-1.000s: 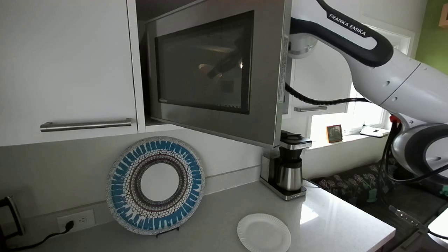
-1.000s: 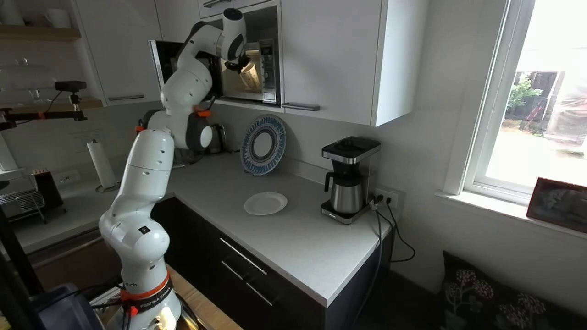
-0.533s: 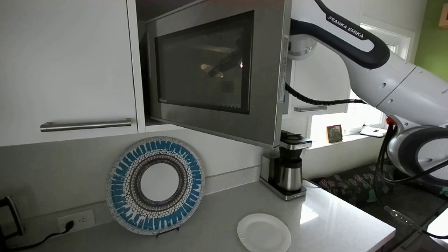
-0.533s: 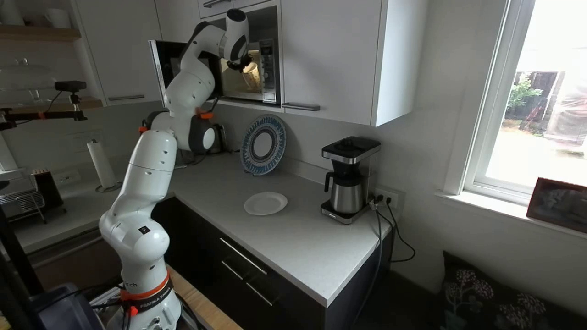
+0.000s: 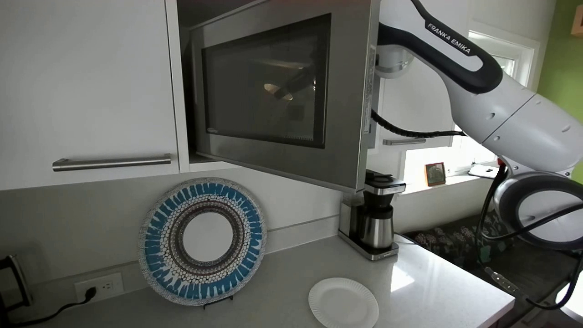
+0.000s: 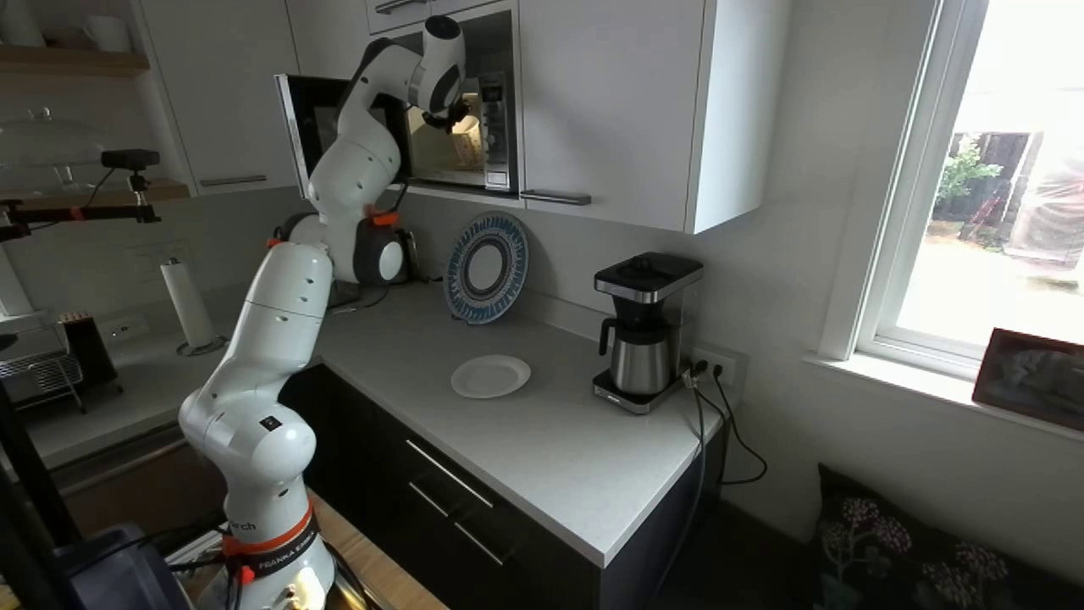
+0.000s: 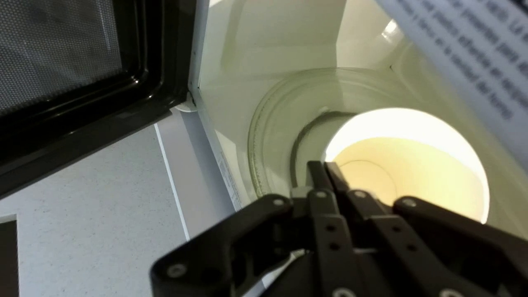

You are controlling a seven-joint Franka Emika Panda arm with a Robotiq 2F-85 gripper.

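Note:
A pale cup (image 7: 437, 177), with a glowing yellowish interior, is inside the microwave (image 6: 498, 144). My gripper (image 7: 323, 164) is shut on the cup's near rim, its wall pinched between the fingertips. One finger seems to be outside the cup and the other over its inside. In an exterior view the cup (image 6: 467, 144) hangs below the dark gripper (image 6: 454, 120), slightly tilted. Underneath lies the glass turntable (image 7: 256, 136); whether the cup's base touches it cannot be seen. The microwave door (image 5: 346, 100) stands open and hides the gripper in that exterior view, apart from a dim shape through its window.
A label sheet (image 7: 474, 53) runs along the cavity's side close to the cup. Below, the counter (image 6: 542, 440) carries a paper plate (image 6: 491, 377), a coffee maker (image 6: 648, 330) and a decorated round plate (image 6: 487, 269). Closed cabinets (image 6: 610, 102) flank the microwave.
The arm has shifted a little rightward in one exterior picture, moving the gripper and cup with it towards the control-panel side. The cup looks less tilted than before. Door and counter things stay put.

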